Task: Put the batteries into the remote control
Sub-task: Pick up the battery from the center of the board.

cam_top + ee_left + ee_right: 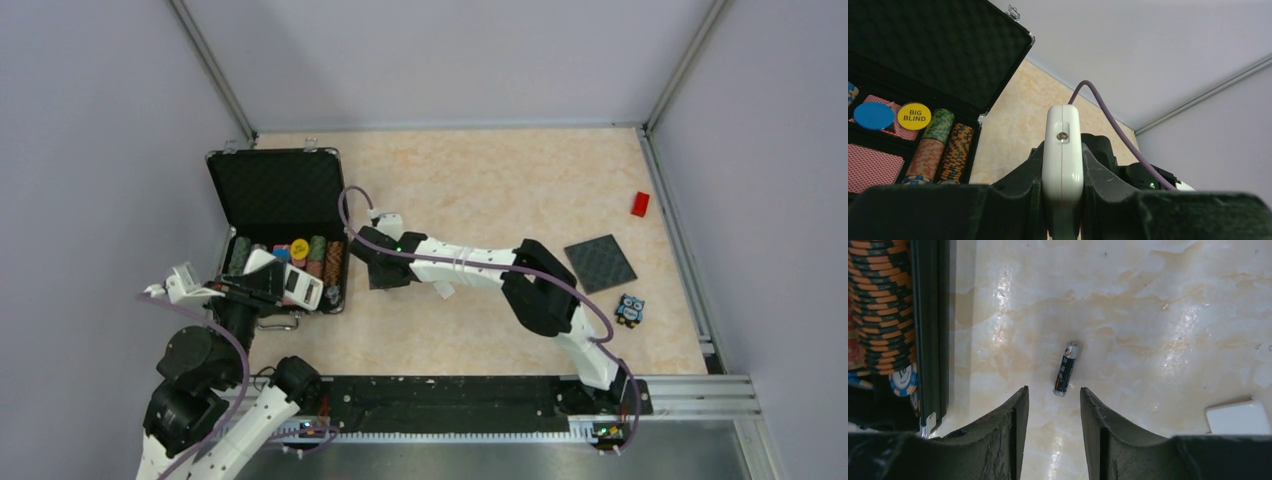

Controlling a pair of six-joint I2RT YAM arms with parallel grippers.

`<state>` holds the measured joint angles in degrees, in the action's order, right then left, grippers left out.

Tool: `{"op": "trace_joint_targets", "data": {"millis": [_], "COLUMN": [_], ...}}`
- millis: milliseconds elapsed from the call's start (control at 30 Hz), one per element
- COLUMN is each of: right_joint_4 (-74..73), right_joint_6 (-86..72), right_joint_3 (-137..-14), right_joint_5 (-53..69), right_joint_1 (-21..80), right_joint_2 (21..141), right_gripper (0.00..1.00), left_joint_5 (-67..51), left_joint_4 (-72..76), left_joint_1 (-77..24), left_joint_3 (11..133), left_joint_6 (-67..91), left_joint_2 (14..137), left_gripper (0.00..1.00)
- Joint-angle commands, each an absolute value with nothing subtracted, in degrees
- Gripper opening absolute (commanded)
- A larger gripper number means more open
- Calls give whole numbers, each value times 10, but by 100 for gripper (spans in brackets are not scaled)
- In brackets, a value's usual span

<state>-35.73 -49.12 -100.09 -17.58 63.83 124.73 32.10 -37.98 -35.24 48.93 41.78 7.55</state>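
At left in the left wrist view, a yellow disc (914,115) marked "BIG BLIND" lies in the open black case (948,45), next to a plain blue disc (873,115) and stacks of striped poker chips (955,150). Battery (1066,368): one slim dark cell with a silver cap, its label too small to read. It lies flat on the table at the centre of the right wrist view, just above the fingertips and not between them. Surface: glossy beige marbled table (480,190), enclosed by plain grey walls with metal corner posts. At right in the top view: red block (640,203), dark square mat (600,263), small blue owl figure (629,310). White cover piece (1238,417): on the table at lower right of the right wrist view. Left arm: folded at lower left of the top view, with the left gripper (1063,155) clamped on the remote control (1063,125), which is held edge-on over the lower right part of the case. Right arm: stretched leftward across the table, with the right gripper (1050,392) pointed down just beside the case's right wall, fingers parted by a modest gap and holding nothing.
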Motion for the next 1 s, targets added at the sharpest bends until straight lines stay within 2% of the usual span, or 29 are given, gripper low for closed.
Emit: {"op": "trace_joint_targets", "data": {"millis": [0, 333, 400, 533, 567, 733, 967], "right_joint_4": [-430, -512, -512, -510, -506, -397, -326], "right_joint_6": [-521, -523, -520, -485, -466, -326, -176], "right_joint_3": [-1092, -1170, -1161, -1138, -1123, -969, -725], "right_joint_5": [-240, -289, -290, -295, -295, -294, -193], "right_joint_1": [655, 657, 657, 657, 657, 648, 564], "right_joint_2": [1302, 1376, 1372, 1356, 1344, 1210, 985], "right_gripper": [40, 32, 26, 4, 0, 0, 0], "left_joint_5": [326, 328, 331, 332, 331, 302, 258], "left_joint_4": [-382, -378, -376, -367, -366, -349, -250], "left_joint_1": [-351, -351, -351, -351, -351, -351, -351], "left_joint_3": [499, 471, 467, 462, 461, 454, 408], "left_joint_6": [402, 405, 406, 404, 403, 395, 430], "left_joint_2": [56, 11, -9, -11, -10, 0, 53], "left_gripper": [0, 0, 0, 0, 0, 0, 0]}}
